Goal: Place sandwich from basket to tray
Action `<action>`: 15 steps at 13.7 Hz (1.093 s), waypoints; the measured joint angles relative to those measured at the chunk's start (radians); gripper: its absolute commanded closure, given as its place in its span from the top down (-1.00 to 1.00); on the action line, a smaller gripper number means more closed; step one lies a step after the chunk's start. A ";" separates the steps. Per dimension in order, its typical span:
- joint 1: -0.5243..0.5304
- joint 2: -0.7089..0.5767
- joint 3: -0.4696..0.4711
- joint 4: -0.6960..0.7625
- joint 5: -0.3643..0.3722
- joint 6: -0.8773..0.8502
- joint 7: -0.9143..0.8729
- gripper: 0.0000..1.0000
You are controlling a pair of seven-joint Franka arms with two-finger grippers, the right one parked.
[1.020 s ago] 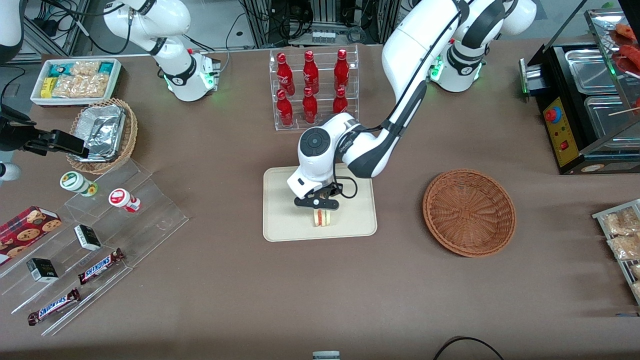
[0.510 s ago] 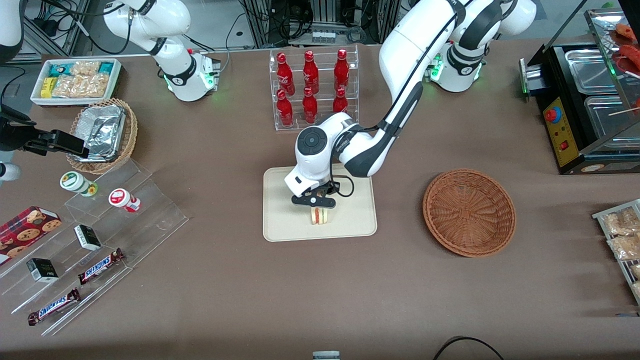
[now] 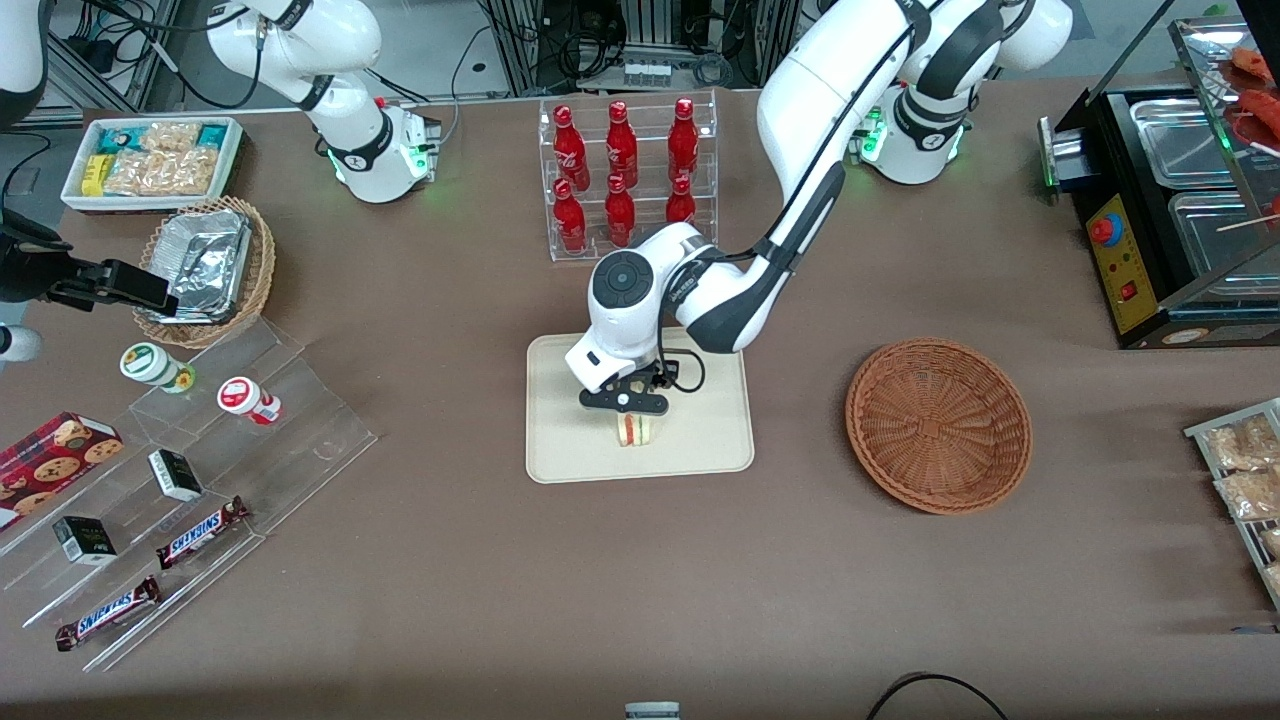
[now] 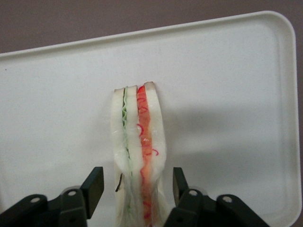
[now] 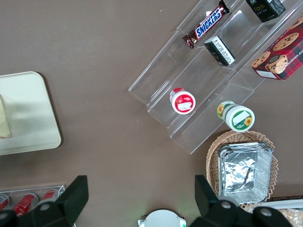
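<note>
Pincer [image 3: 630, 418] above sandwich [image 3: 633, 431], fingers parted, sandwich left on tray [image 3: 560, 440]

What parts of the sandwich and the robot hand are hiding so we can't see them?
- Front view: the gripper and wrist cover most of the sandwich on the tray; only its cut edge peeks out.
- Left wrist view: the sandwich's end between the open fingers is cut off by the picture's edge.
- Right wrist view: only a pale sliver of the sandwich shows at the picture's edge.

The sandwich [image 3: 632, 430] stands on edge on the tray [image 3: 560, 440], the gripper [image 3: 625, 412] directly above it, fingers [image 4: 94, 184] apart either side. The basket [image 3: 938, 425] sits at the tray's 3 o'clock, toward the working arm's end of the worktop [image 3: 640, 580]
</note>
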 measured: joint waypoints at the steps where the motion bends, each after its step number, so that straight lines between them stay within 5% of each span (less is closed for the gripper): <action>1: 0.001 -0.009 0.003 0.008 0.000 -0.005 -0.001 0.98; 10: 0.010 -0.333 0.193 0.023 -0.006 -0.339 -0.040 0.98; 15: 0.013 -0.551 0.364 -0.133 -0.023 -0.393 0.083 0.98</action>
